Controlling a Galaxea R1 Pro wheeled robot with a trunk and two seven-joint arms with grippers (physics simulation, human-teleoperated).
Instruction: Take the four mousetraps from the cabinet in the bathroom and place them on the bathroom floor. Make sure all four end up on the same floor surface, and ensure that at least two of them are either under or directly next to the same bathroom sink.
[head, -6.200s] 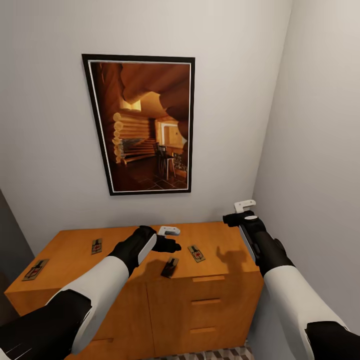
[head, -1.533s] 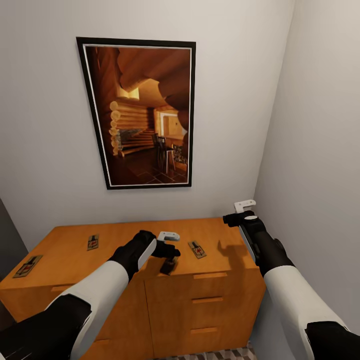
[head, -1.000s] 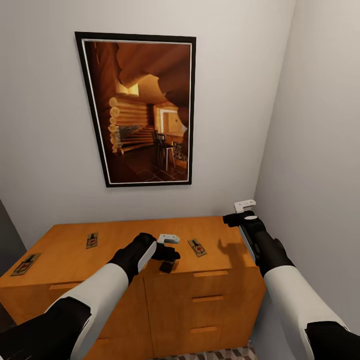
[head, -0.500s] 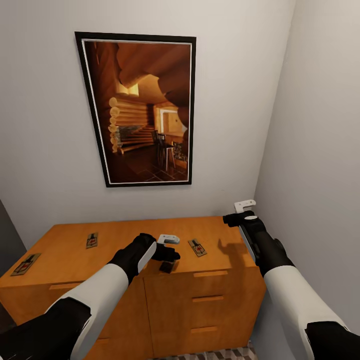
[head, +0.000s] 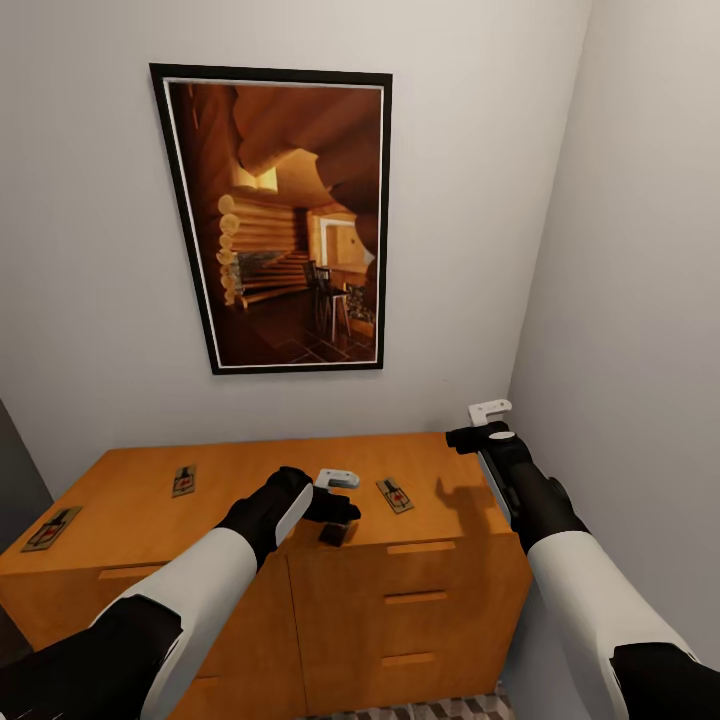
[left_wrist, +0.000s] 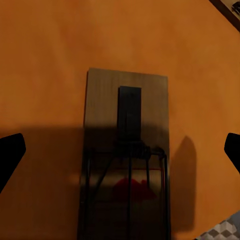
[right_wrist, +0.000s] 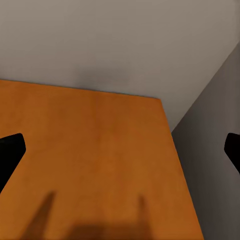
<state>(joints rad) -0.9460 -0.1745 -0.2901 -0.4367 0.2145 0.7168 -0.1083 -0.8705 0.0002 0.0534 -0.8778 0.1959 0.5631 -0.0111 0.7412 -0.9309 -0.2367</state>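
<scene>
I am standing at the cabinet (head: 300, 480), and as far as I can judge the job is barely begun. All four mousetraps lie on its orange top: one at the far left corner (head: 50, 527), one further along the back left (head: 183, 480), one to the right of my left hand (head: 394, 495), and one right at the front edge (head: 333, 532), directly under my left gripper (head: 338, 500). None of them has reached the floor (head: 440, 708), of which I see just a sliver of patterned tile below the drawers.

In my left wrist view that front mousetrap (left_wrist: 126, 160) lies flat on the wood between my two fingers, whose dark tips sit at either side of the picture well apart from it. So my left hand is spread wide and holds nothing; it is lined up over the trap but has not closed on it. I think the trap sits very close to the cabinet's lip, though the head view is too small there to be sure it does not overhang.

My right gripper (head: 480, 425) hovers over the right back corner of the cabinet top, near the wall. Its wrist view shows bare wood and wall between the finger tips, far apart, so that hand is open and empty too.

What is left is everything: grip each trap, carry it to the floor, and set at least two by the sink.
</scene>
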